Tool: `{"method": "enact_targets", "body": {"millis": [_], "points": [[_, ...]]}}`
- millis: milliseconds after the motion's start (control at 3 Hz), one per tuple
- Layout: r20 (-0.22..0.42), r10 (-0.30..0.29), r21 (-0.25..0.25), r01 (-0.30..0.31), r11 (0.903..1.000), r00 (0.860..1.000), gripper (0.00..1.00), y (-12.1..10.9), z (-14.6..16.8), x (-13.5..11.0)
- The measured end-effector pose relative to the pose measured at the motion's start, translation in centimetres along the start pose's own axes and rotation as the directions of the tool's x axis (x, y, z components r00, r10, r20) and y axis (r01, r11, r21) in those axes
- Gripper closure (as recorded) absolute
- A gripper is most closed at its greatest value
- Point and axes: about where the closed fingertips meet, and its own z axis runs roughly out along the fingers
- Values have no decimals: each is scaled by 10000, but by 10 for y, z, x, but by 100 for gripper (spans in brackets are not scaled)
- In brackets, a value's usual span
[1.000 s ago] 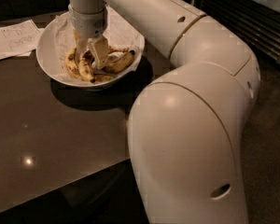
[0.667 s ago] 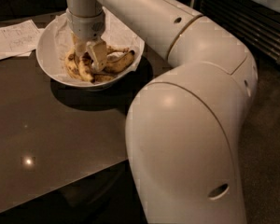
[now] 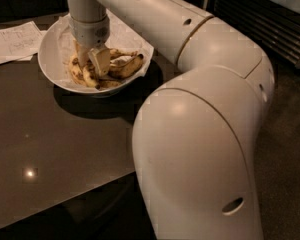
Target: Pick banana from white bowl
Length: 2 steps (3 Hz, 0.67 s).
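The white bowl (image 3: 49, 51), lined with crinkled white paper, stands at the back left of the dark table. Several brown-spotted yellow bananas lie in it. A brown-streaked banana (image 3: 79, 73) curves along the bowl's left side, and its lower end shows in front of the gripper. My gripper (image 3: 92, 63) points straight down into the bowl, low among the bananas and touching them. A brown-spotted banana (image 3: 126, 67) lies just right of the gripper.
Flat white paper sheets with writing (image 3: 12, 43) lie left of the bowl. The dark glossy table (image 3: 50, 144) runs toward me, with its front edge at lower left. My large white arm (image 3: 205, 134) fills the right side. A dark slatted wall (image 3: 260, 19) is at the back right.
The gripper and wrist have shifted slightly to the left inside the bowl. The bowl and bananas look unmoved.
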Motion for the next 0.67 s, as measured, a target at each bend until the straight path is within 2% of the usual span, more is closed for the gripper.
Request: {"method": "enact_targets", "body": {"millis": [333, 667], "points": [[115, 389, 287, -392, 9988, 9992, 83, 10, -8, 0], [305, 1036, 649, -1054, 9923, 9942, 100, 23, -19, 2]]}}
